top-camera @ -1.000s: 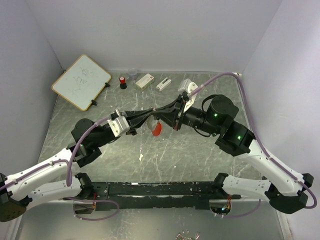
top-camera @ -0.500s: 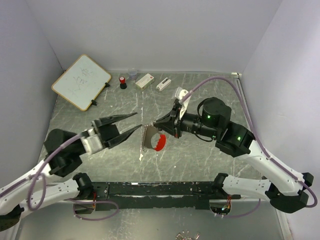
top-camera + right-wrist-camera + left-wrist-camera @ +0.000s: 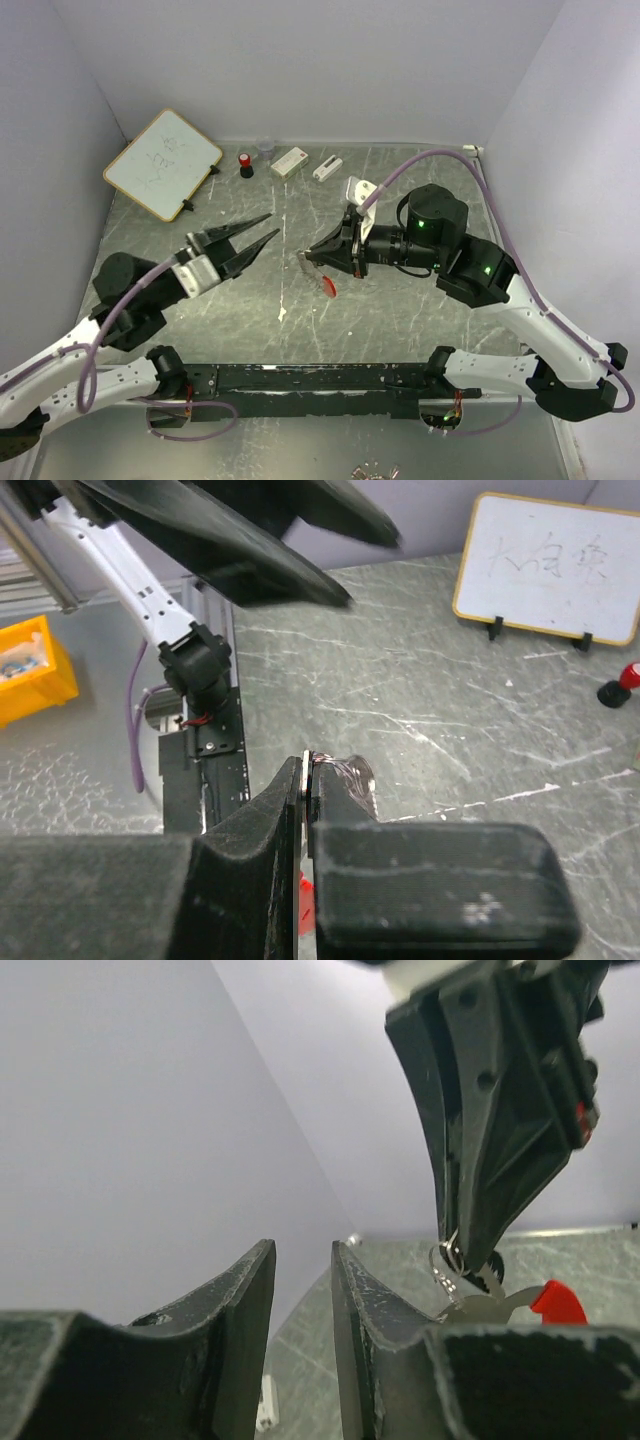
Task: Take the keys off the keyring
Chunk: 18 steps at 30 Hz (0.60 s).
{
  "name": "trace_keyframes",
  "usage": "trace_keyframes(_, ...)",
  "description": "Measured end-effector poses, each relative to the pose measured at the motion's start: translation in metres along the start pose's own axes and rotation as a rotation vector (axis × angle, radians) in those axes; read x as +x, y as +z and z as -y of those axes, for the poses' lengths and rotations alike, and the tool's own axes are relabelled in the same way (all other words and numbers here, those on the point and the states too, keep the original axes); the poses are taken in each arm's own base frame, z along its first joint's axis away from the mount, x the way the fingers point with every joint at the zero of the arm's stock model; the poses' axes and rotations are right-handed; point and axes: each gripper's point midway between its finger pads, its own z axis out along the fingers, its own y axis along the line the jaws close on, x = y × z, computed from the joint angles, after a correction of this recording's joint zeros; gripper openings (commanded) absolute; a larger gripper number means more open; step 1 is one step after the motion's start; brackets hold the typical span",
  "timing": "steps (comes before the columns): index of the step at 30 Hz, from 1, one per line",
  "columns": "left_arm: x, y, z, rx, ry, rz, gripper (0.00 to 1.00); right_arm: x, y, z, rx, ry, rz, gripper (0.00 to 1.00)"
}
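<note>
The keyring (image 3: 318, 272) is held above the middle of the desk (image 3: 400, 320). It is pinched at its silvery loop by the right hand (image 3: 312, 257), whose fingers are closed tight on the metal. The red clip (image 3: 328, 286) hangs on the near side. The left hand (image 3: 273, 224) is set apart to the left, its fingers parted and nothing held.

The step in hand is judged to be the left hand's approach to the hanging metal. It is best done if the loop is kept steady by the right hand. The left fingers should be lined up with 1 flat key rather than the clip, and the grip taken close to the ring.

Counted: 2 hands, 1 keyring, 1 red clip. The number of keys cannot be told. At the far edge 1 whiteboard (image 3: 163, 163), 1 red-capped bottle (image 3: 245, 165), 1 clear cup (image 3: 265, 148) and 2 white blocks (image 3: 290, 161) are seen.
</note>
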Motion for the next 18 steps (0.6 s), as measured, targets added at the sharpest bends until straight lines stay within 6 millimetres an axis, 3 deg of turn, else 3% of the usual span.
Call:
trace_keyframes(7, 0.039, 0.009, 0.013, 0.043, 0.003, -0.114, 0.41, -0.001, 0.001, -0.013, -0.085, -0.021, 0.000, 0.00)
trace_keyframes(18, 0.017, -0.010, 0.018, 0.055, 0.022, -0.012, 0.41, -0.016, -0.015, -0.023, -0.107, -0.048, 0.053, 0.00)
